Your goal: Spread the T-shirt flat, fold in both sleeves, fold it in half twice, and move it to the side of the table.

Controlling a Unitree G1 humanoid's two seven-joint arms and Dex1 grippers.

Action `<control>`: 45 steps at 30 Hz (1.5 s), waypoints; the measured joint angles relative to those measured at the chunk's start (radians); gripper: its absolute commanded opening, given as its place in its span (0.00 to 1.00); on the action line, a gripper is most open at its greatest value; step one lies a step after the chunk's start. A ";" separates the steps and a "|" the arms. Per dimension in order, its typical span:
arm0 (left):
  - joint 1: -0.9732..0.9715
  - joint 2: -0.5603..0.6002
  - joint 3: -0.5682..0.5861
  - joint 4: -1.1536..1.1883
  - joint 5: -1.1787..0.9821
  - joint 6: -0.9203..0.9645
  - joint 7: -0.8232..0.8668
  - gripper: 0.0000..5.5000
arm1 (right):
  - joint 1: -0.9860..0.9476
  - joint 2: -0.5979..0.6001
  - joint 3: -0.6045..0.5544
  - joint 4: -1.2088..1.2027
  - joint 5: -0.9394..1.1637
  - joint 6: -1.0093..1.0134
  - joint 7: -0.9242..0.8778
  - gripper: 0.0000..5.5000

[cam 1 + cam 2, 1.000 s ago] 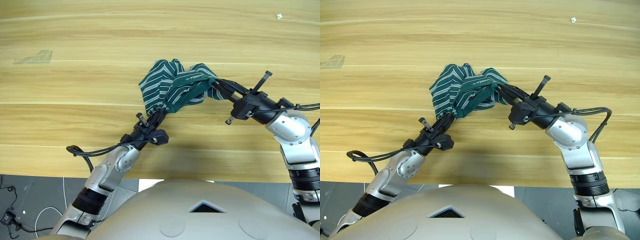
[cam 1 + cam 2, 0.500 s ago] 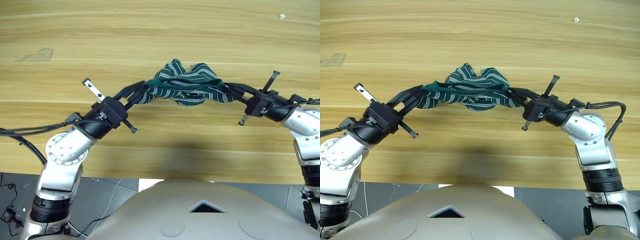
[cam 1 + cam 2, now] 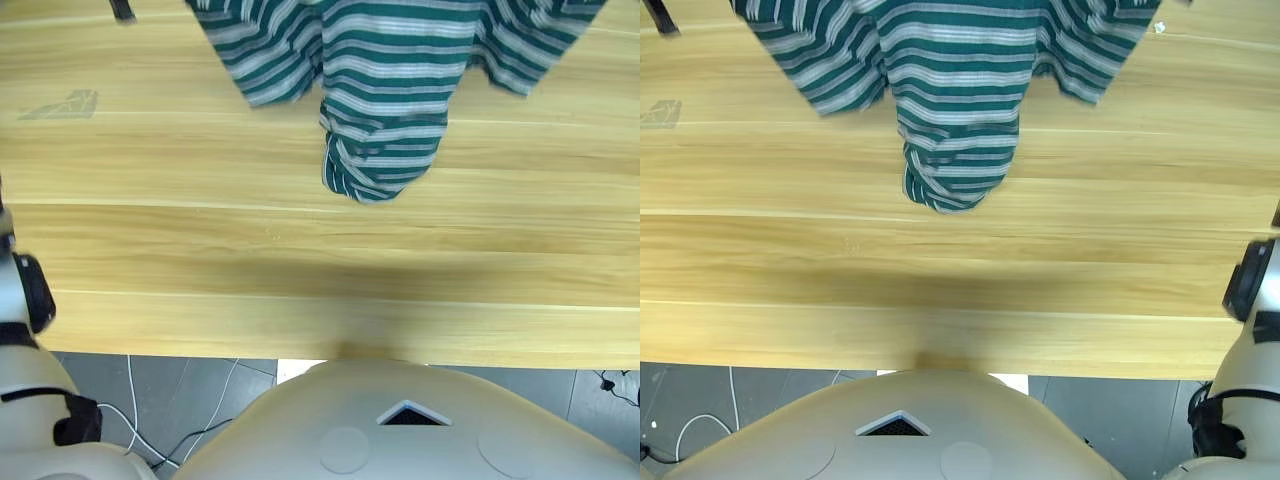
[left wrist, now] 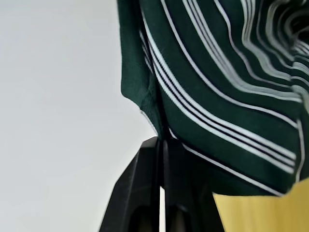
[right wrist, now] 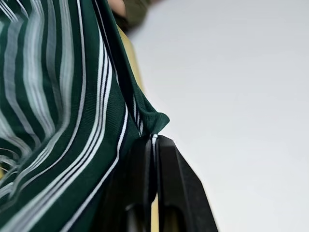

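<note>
T-shirt (image 3: 385, 90): green with white stripes; hangs spread left to right over the far half of the table (image 3: 300, 260), lowest fold bunched above mid table.
Left end effector (image 4: 161, 145): pressed together on a shirt edge.
Right end effector (image 5: 153, 142): pinching a corner of the shirt's edge.
Room: bare wood shows near, left and right of the fold.

L arm (image 3: 18, 300) is showing pale grey shell w/ black joint cap & black band; R arm (image 3: 1252, 345) is showing same grey shell, round black cap, black cables (image 3: 1206, 420). L gripper (image 4: 161, 142) & R gripper (image 5: 153, 140) fingers (image 4: 135, 193) are looking matte black, flat, tapering.
</note>
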 measured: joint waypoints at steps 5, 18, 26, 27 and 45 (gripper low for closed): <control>-0.397 -0.201 -0.211 0.532 0.267 -0.079 0.256 0.00 | -0.278 0.094 0.206 0.346 -0.329 -0.034 -0.361 0.00; -0.708 -0.314 -0.374 1.049 0.496 -0.171 0.610 0.00 | -0.548 0.124 0.373 0.648 -0.647 -0.052 -0.761 0.00; -0.525 -0.310 -0.378 1.045 0.494 -0.274 0.567 0.00 | -0.413 0.131 0.384 0.647 -0.659 -0.164 -0.709 0.00; -0.500 -0.310 -0.377 1.043 0.492 -0.284 0.568 0.00 | -0.392 0.134 0.384 0.645 -0.656 -0.178 -0.701 0.00; 0.528 0.203 -0.008 -0.124 0.034 -0.412 0.273 0.00 | 0.406 -0.134 0.149 -0.107 -0.013 -0.441 -0.100 0.00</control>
